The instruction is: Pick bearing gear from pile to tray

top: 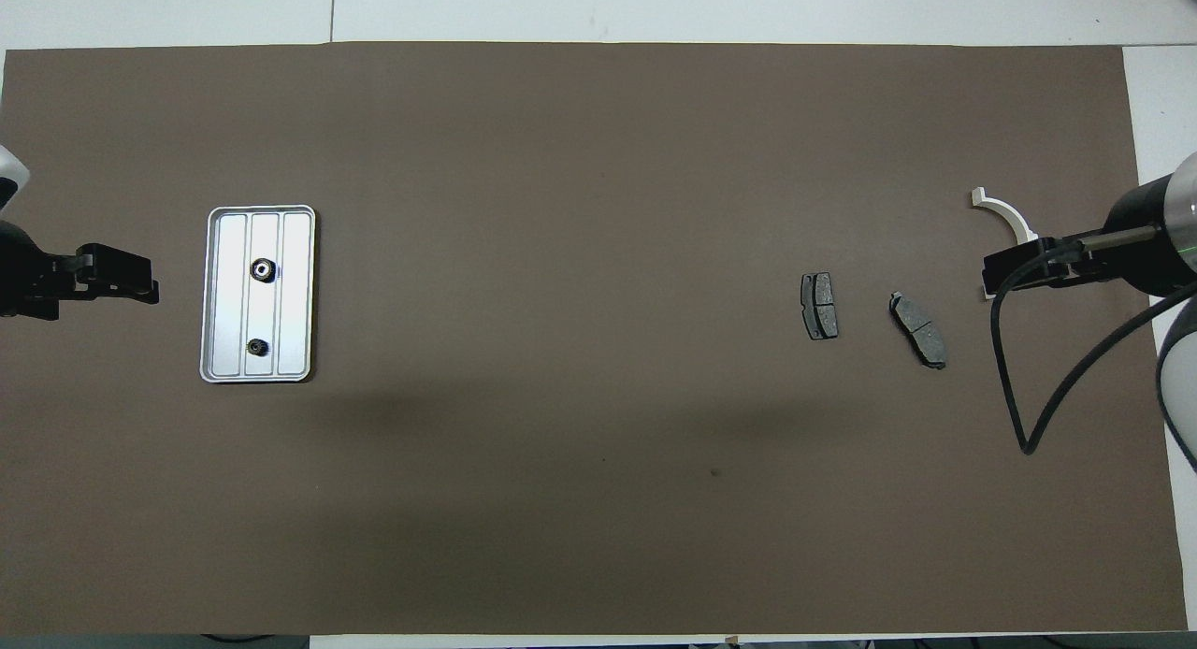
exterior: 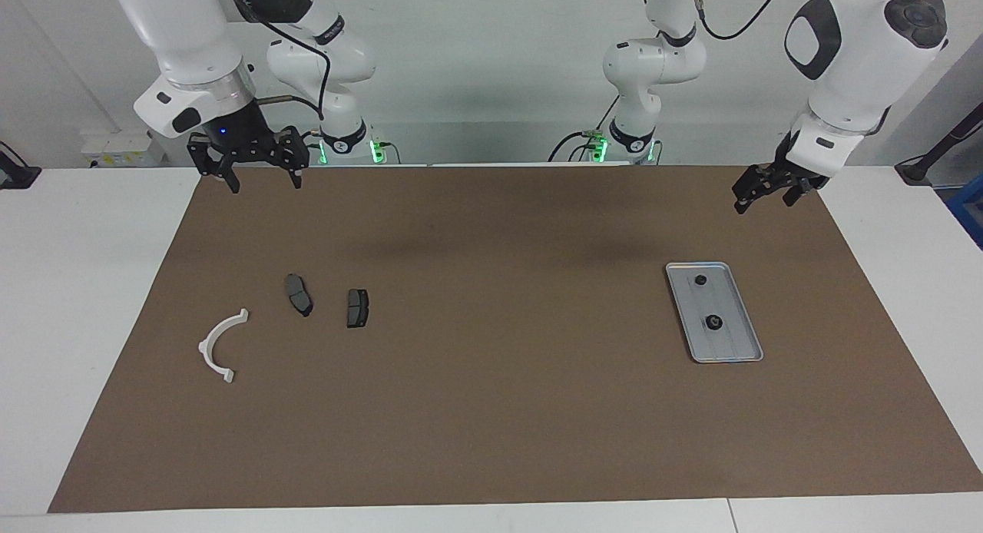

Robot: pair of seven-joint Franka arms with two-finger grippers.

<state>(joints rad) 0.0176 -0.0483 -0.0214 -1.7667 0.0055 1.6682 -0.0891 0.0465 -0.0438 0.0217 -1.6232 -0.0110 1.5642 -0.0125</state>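
White arc (exterior: 220, 345) lies nearest; both round gears (exterior: 713, 322) sit in my tray (exterior: 737, 355). Left gripper (exterior: 768, 193) and right gripper (exterior: 261, 178) are spread, empty; I risk grabbing a pad (exterior: 357, 308) by mistake.

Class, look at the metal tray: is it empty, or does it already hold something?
Not empty. The tray holds two small black round pieces, one farther from the robots and one nearer, both lying inside its raised rim.

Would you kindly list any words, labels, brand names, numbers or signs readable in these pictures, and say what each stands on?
None can be read.
The tray, the two black round parts in it, the two grey plates and the white arc carry no visible writing.
Small marks on the robot arms' bases are too small to read.
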